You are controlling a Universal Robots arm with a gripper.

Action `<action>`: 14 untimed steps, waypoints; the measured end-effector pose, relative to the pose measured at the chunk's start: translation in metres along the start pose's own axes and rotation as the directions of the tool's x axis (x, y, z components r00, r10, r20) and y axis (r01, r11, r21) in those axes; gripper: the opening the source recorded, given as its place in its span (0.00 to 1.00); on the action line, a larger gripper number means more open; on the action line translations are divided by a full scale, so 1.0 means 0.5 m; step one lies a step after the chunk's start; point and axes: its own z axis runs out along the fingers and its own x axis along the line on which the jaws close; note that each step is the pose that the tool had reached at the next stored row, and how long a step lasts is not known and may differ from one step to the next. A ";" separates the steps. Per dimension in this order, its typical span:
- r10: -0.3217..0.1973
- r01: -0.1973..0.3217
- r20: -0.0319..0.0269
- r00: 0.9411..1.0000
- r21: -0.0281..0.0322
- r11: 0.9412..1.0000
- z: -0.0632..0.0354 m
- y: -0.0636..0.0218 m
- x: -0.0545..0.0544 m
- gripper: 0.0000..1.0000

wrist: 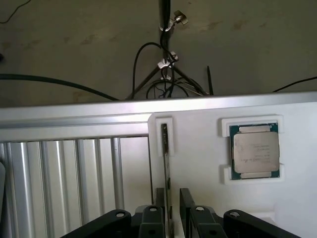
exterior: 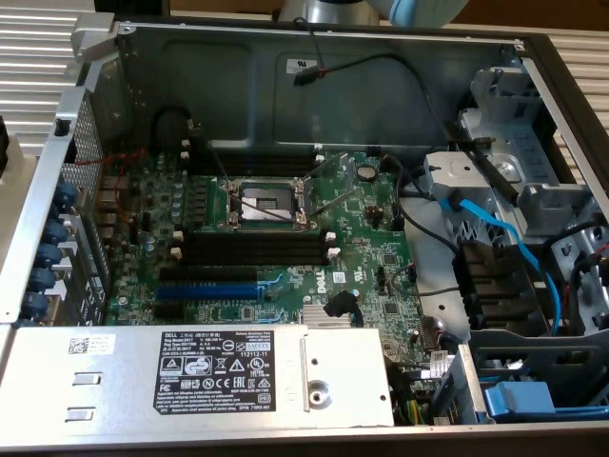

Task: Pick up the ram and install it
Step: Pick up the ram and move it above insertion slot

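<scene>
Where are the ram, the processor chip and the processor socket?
ram (wrist: 167, 168): wrist view, middle of its edge.
processor chip (wrist: 255, 151): wrist view, its metal lid.
processor socket (exterior: 264, 201): exterior view, its dark centre.

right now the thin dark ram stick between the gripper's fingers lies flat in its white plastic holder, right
Not flat: the wrist view shows the ram stick standing on edge in its white plastic holder, between the fingers of the gripper.
</scene>
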 end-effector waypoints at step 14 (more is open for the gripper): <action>-0.022 0.022 -0.021 1.000 0.000 1.000 0.010 0.003 -0.003 0.27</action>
